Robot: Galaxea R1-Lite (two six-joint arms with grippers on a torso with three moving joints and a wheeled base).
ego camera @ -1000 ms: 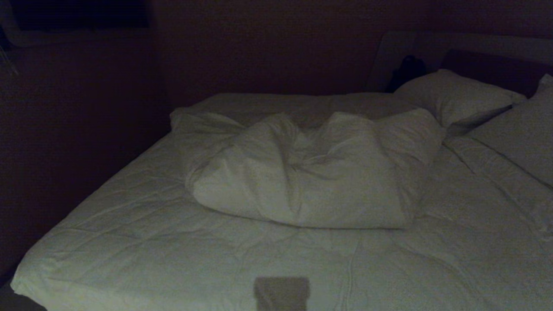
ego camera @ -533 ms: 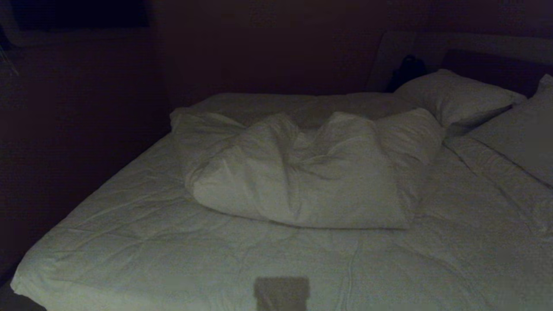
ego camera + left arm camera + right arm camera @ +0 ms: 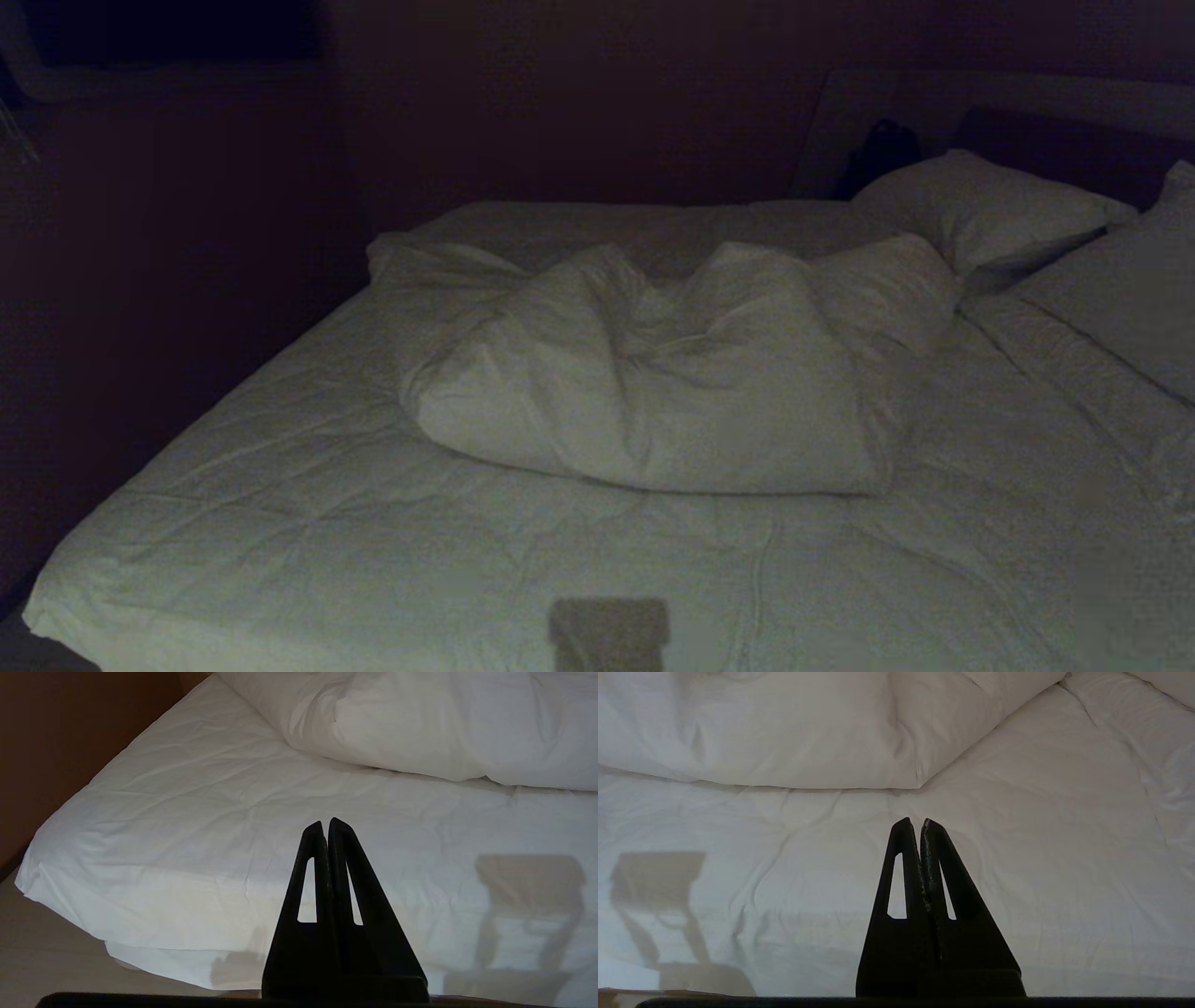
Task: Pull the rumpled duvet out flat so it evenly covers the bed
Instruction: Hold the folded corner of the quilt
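Both grippers, left gripper (image 3: 325, 823) and right gripper (image 3: 915, 823), pinched closed and empty, so I'd open them, then grab the duvet (image 3: 672, 383) by its near edge.

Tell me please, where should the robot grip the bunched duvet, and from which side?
Probably grip the duvet at its near folded edge, coming from the near long side of the bed. That edge faces the shut left gripper and shut right gripper, and bare mattress lies in front for pulling it flat.

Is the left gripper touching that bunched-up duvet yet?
Apart. In the left wrist view the shut left gripper hangs near the foot of the bed, with bare mattress between it and the duvet.
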